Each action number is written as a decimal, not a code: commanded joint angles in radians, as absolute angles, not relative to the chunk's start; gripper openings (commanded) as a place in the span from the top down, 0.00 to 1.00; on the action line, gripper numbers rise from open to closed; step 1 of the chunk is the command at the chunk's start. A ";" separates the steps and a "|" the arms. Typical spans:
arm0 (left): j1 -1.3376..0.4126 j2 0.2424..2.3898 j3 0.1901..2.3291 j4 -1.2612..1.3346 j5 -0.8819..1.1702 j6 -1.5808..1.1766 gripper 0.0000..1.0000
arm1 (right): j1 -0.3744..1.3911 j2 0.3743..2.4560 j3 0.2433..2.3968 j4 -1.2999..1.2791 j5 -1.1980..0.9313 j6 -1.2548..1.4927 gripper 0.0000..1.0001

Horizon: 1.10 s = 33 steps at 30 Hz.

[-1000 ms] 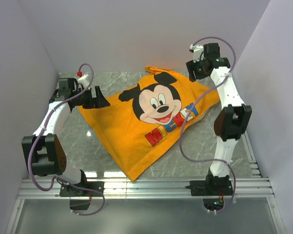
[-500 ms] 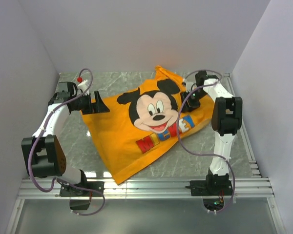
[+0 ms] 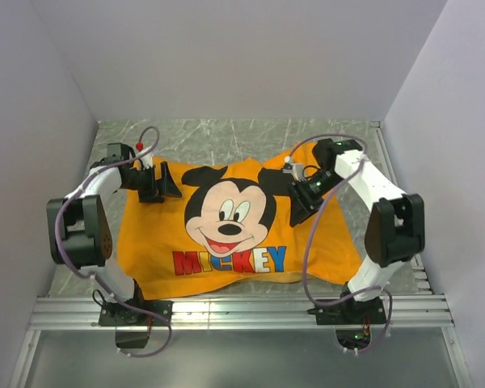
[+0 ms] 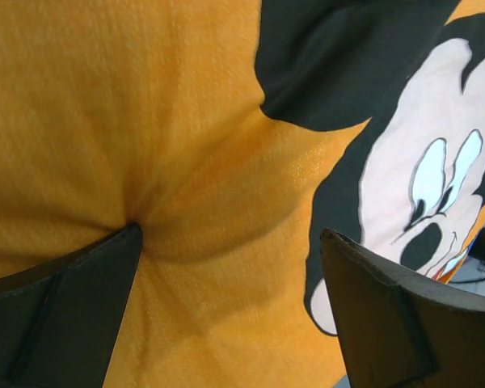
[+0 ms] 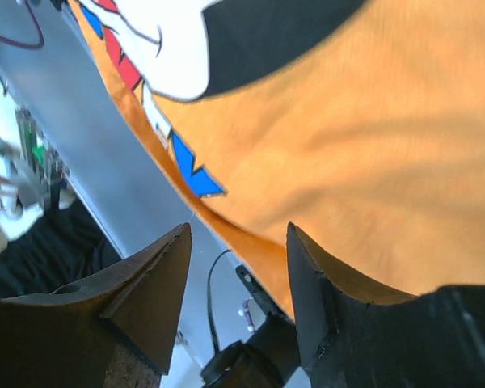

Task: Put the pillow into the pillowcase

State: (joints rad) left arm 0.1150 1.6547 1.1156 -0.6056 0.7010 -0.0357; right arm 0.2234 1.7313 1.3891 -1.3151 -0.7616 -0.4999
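The orange pillowcase (image 3: 226, 242) lies flat and puffed in the middle of the table, Mickey face up, with the "MICKEY" lettering along its near edge. The pillow is hidden; only a darker yellowish strip (image 3: 263, 279) shows under the case's near edge. My left gripper (image 3: 160, 183) is open at the case's far left corner. In the left wrist view (image 4: 230, 234) its left finger (image 4: 81, 291) dents the orange cloth (image 4: 186, 121). My right gripper (image 3: 301, 200) is open over the case's far right part. In the right wrist view (image 5: 238, 230) the cloth (image 5: 364, 137) lies against the right finger (image 5: 323, 291).
Grey marbled tabletop (image 3: 226, 141) with white walls at the back and on both sides. An aluminium rail (image 3: 242, 311) runs along the near edge and carries both arm bases. The right arm's purple cable (image 3: 307, 259) loops over the case's right side.
The pillowcase has swung from a diagonal lie to square with the near edge and slid nearer. The right gripper came down from the far corner onto the case. The left gripper moved slightly nearer.
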 commanded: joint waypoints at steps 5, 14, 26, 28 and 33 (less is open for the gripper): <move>0.005 1.801 1.250 -0.522 0.698 0.008 0.01 | 0.100 1.511 1.428 -1.169 -0.617 -0.339 0.32; -0.058 1.771 1.376 -0.402 0.628 -0.137 0.01 | 0.098 1.387 1.420 -1.052 -0.417 -0.278 0.30; 0.077 1.312 1.372 -0.712 0.517 0.067 0.01 | 0.080 1.161 1.352 -0.917 -0.371 -0.120 0.02; 0.075 1.229 1.281 -0.695 0.476 0.075 0.01 | 0.078 1.129 1.281 -0.905 -0.350 -0.127 0.02; 0.077 1.108 1.141 -0.669 0.463 0.074 0.00 | 0.080 1.059 1.169 -0.882 -0.321 -0.130 0.01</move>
State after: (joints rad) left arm 0.0769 1.1248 1.2022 -0.6395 0.4976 0.0498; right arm 0.0841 1.0981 1.2087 -0.9272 -0.3470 -0.1452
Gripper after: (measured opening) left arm 0.994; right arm 0.988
